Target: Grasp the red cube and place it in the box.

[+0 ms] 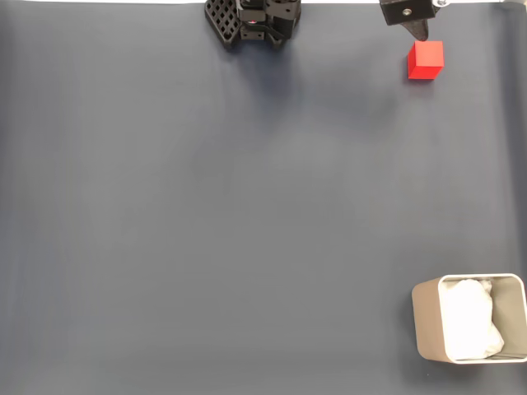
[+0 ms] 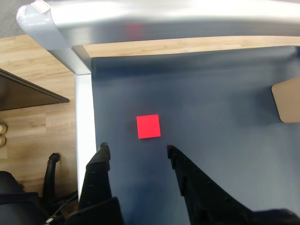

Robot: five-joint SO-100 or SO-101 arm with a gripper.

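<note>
cube: I see the small bright red matte cube [image 1: 425,59] near the top right of the fixed view, resting flat on the dark blue-grey table mat [image 1: 247,214]. In the wrist view the red cube [image 2: 148,126] shows one square face from straight above.

gripper: my black two-finger gripper [image 2: 136,149] enters the wrist view from the bottom edge. Its jaws are spread apart, nothing between them, gripping nothing. In the fixed view I get just a black fingertip part of the gripper [image 1: 418,29] at the top edge, right above the cube and very close to it; touching or not, I cannot tell from there.

gripper vs cube: in the wrist view the cube sits just beyond the two fingertips, roughly in line with the gap, clear mat between cube and tips.

box: the small beige-grey rounded-corner box [image 1: 426,321] stands at the bottom right of the fixed view, pale rim, white padding [image 1: 471,319] inside. It is well apart from the cube, on the same side of the mat.

arm base: black perforated arm base [image 1: 247,20] at top centre of the fixed view.

surroundings: in the wrist view I see the mat's edge, a white table border [image 2: 84,117], a wooden floor [image 2: 33,70] and a silver-grey bar [image 2: 164,18] across the top.
</note>
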